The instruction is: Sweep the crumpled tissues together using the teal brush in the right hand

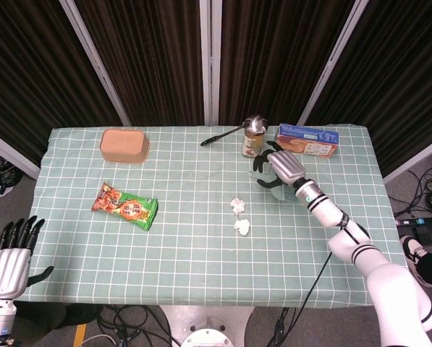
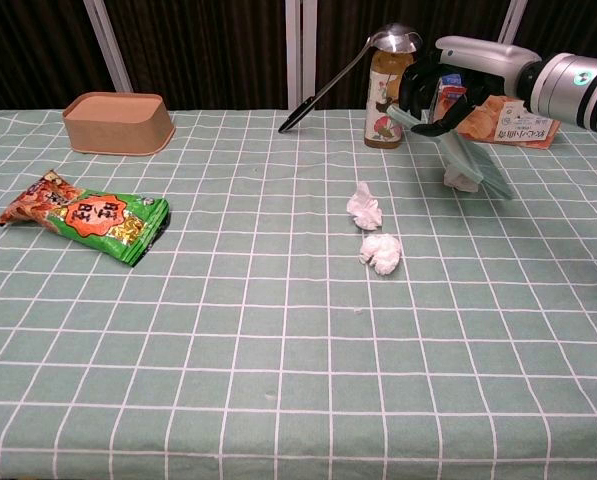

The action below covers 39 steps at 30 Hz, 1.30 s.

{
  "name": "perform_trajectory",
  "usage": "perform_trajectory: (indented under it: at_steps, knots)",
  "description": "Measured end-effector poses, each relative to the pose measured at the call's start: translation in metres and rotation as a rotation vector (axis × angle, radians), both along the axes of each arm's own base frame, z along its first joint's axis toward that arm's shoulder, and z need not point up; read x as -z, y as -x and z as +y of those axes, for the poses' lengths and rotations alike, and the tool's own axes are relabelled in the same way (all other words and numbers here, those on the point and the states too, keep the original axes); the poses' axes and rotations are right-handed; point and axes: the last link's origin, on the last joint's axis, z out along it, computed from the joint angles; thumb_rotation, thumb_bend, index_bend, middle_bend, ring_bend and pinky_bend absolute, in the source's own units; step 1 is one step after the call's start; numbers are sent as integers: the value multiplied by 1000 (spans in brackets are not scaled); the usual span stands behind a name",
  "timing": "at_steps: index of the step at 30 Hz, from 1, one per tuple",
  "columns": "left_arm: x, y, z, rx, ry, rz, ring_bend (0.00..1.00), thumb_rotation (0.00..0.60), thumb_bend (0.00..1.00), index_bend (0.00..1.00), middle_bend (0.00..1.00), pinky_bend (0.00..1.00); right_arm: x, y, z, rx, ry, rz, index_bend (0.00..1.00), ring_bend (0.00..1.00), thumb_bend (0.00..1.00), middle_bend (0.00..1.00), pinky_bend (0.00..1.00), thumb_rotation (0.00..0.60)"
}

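The green and orange snack packet (image 2: 83, 217) carries large Chinese characters, of which 旺旺 can just be made out in the chest view; the smaller print around them is too blurred to read. The biscuit box (image 2: 506, 118) behind the fingers (image 2: 425, 88) and the label on the bottle (image 2: 384, 105) show printing that cannot be read.
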Motion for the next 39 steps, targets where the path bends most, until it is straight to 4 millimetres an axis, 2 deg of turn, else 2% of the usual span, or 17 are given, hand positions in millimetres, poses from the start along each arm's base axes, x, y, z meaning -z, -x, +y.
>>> perform_trajectory:
  at_steps: [6,13,18,22,25,29,34,39]
  knots:
    - [0,-2,1,0,3,9,0,600,122,82,35,0,15,1,8,22,-59,-118,676,281,429,646,55,600]
    - [-2,-4,2,7,1,12,0,600,123,82,35,0,22,1,31,2,-145,-316,676,281,428,646,55,600]
    - [-2,-5,4,20,2,12,0,600,123,82,35,0,14,1,53,-70,-190,-425,676,281,429,645,55,600]
    - [-3,-5,4,22,0,9,0,600,123,82,35,0,-6,6,63,-103,-187,-491,676,281,430,646,56,600]
    - [-3,-5,4,24,0,10,0,600,123,82,35,0,-17,9,60,-84,-161,-504,676,281,430,645,55,600]
    - [-3,-5,4,21,-2,12,0,600,122,82,35,0,-15,6,49,-45,-145,-476,676,281,431,645,56,600]
    - [-3,-5,4,17,-1,14,0,600,122,82,35,0,5,-6,34,-21,-136,-401,676,281,435,645,55,600]
    - [-3,-4,2,7,-3,11,0,600,122,82,35,0,30,-20,32,-14,-172,-379,677,281,436,646,55,600]
